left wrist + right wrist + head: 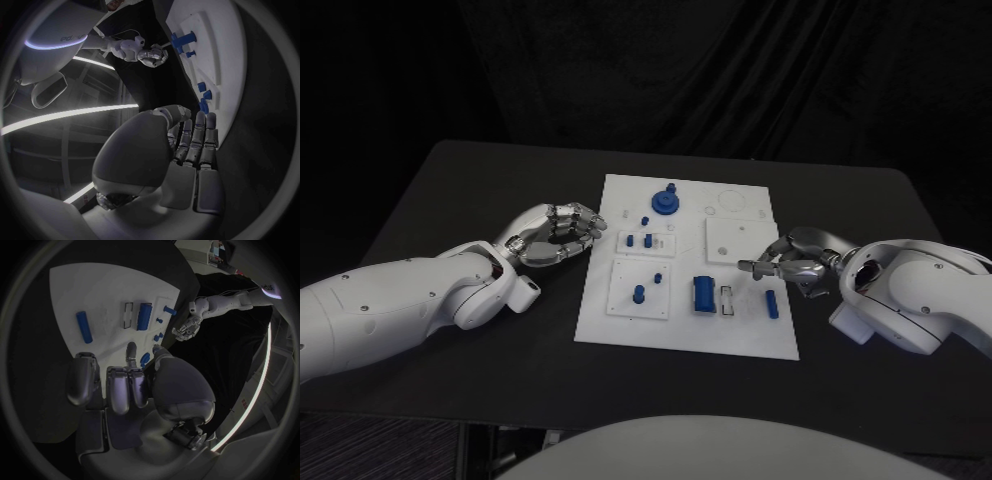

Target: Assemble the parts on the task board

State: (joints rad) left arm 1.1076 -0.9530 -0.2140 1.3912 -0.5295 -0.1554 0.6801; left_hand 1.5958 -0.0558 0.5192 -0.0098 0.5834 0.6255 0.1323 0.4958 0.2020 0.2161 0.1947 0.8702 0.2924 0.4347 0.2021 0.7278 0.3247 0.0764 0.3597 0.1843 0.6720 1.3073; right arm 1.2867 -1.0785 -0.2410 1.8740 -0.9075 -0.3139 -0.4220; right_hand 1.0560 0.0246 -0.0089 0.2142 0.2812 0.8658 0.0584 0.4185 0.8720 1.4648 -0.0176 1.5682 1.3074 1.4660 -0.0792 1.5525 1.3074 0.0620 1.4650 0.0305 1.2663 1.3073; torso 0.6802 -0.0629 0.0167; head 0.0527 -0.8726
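White task board (625, 328) flat, matte, rectangular, mid-table on black table (473, 180), between the two hands. Raised square panels on it, smooth, hard-looking.

Left hand (560, 235) at the board's left edge, silver, jointed, fingers curled inward, nothing seen inside; fingertips (211, 118) at or just over the board rim, contact hard to tell. Just beyond the fingertips: small blue pegs (638, 240), short, standing in a raised panel. Farther out from this hand, toward the board's far edge: blue round knob part (666, 201), disc with a stub on top. Nearer the robot from the pegs: two blue pegs (640, 293) upright in another square panel.

Right hand (790, 258) at the board's right edge, silver, fingers bent and close together; fingers (132, 351) hang well above the board surface, whether anything is pinched cannot be told. Just inboard of this hand: slim blue bar (772, 304), lying flat, rounded ends. Beyond it, toward the board's middle: fat blue cylinder (704, 293) lying flat, beside a clear rectangular frame piece (727, 298) with dark outline. Plain white square panel (733, 238) just ahead of the right hand.

Board edges straight, sharp corners. Open black tabletop behind each hand, along the near side of the board and past its far edge; table rim well apart from both hands.
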